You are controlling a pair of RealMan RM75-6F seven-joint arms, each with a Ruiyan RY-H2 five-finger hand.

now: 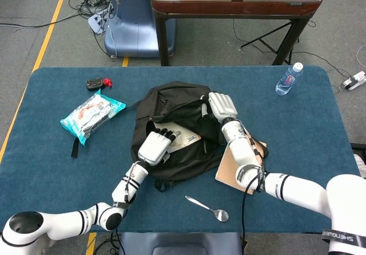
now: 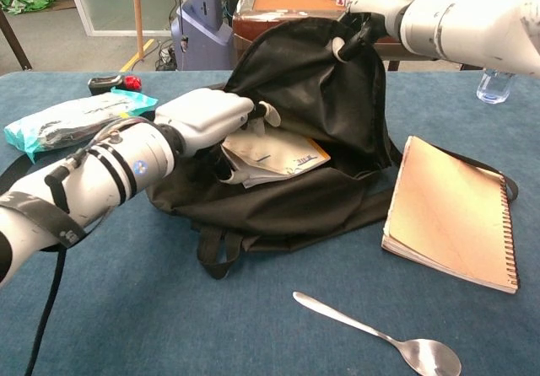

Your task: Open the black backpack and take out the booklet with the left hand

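The black backpack (image 1: 171,158) (image 2: 337,98) lies open at the table's middle. A white booklet (image 1: 184,136) (image 2: 283,155) with an orange corner sticks out of its mouth. My left hand (image 1: 155,146) (image 2: 211,121) has reached into the opening. Its fingers lie on top of the booklet's left edge. My right hand (image 1: 221,104) (image 2: 371,9) grips the backpack's top flap and holds it raised, keeping the mouth open.
A brown spiral notebook (image 2: 451,216) (image 1: 231,172) lies right of the backpack, and a metal spoon (image 2: 380,335) (image 1: 209,208) lies near the front edge. A snack bag (image 1: 91,115) and a black-and-red item (image 1: 98,83) lie at the left. A water bottle (image 1: 289,79) stands back right.
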